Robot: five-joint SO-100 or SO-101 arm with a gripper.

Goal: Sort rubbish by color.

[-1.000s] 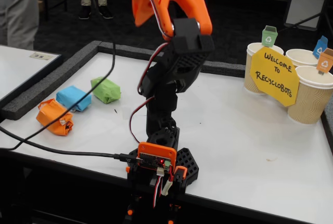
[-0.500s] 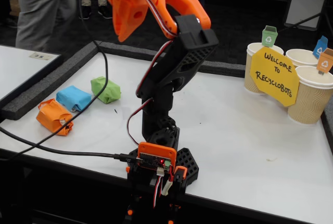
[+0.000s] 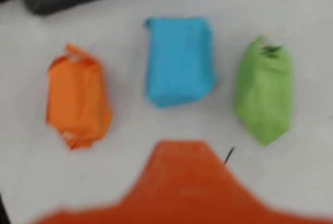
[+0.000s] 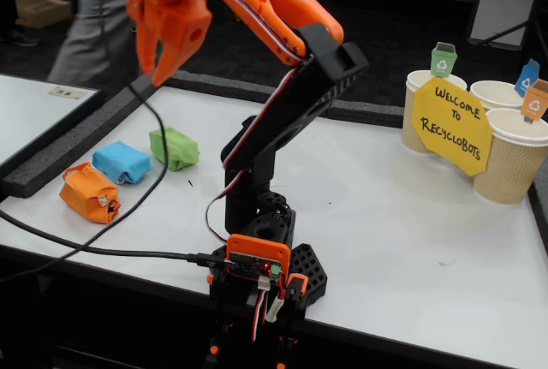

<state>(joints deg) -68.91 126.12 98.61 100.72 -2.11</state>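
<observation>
Orange bundle (image 4: pixel 89 193) nearest at lower left of the fixed view, on the white counter (image 4: pixel 411 241). Blue bundle (image 4: pixel 122 162) just beyond, green bundle (image 4: pixel 174 147) farther still. Tool (image 4: pixel 152 65) high at upper left, holding nothing, fingers slightly parted.

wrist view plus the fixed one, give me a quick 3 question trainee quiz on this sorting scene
1. True or false: the gripper is holding a bundle.
2. In the wrist view, which bundle lies in the middle: A orange bundle, B blue bundle, C green bundle?
3. Fill in: in the fixed view, the cups stand at the table's ___ side.

Key
1. False; all three bundles lie on the table, and the gripper hangs above them.
2. B
3. right
</observation>
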